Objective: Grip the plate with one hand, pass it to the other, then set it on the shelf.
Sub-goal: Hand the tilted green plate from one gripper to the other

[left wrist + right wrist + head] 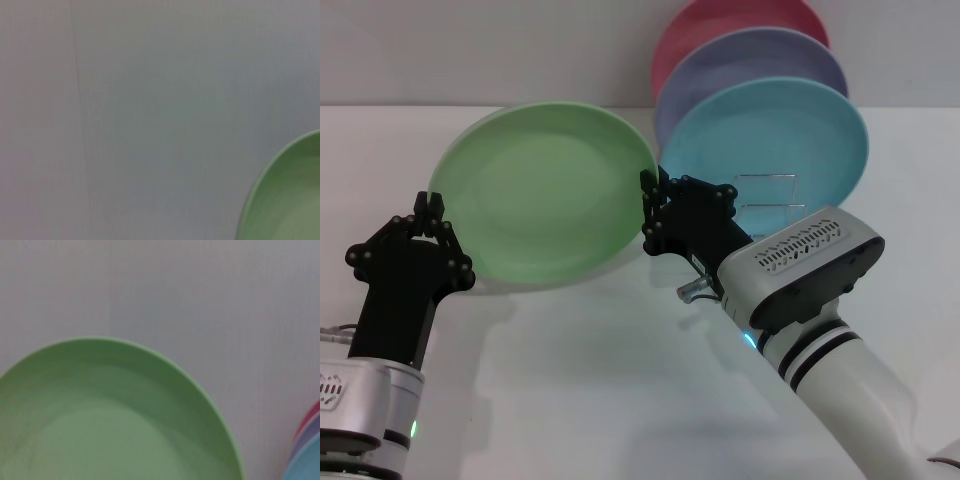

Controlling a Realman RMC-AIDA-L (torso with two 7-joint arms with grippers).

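The light-green plate [545, 195] is lifted off the white surface [620, 380], tilted so its hollow faces the head camera, with its shadow lying just under its lower rim. It hangs between the two arms, left of the rack. The right end effector [651, 212] pinches the plate's right rim, its black fingers closed narrowly on the edge. The left end effector [432, 232] sits at the plate's lower left rim, touching or just beside it; whether its fingers are gripping the rim or merely near it cannot be told. In the right wrist view the plate [110, 415] fills the lower part of the picture, with slivers of the other plates at the far corner. In the left wrist view only an arc of the plate [285, 195] shows at one corner.

To the right stands the shelf [767, 195], its thin silver wire loops showing just behind the right arm. It holds a turquoise plate [770, 135] in front, a lavender plate [760, 55] behind it and a pink-red plate [720, 20] at the back, all standing on edge.
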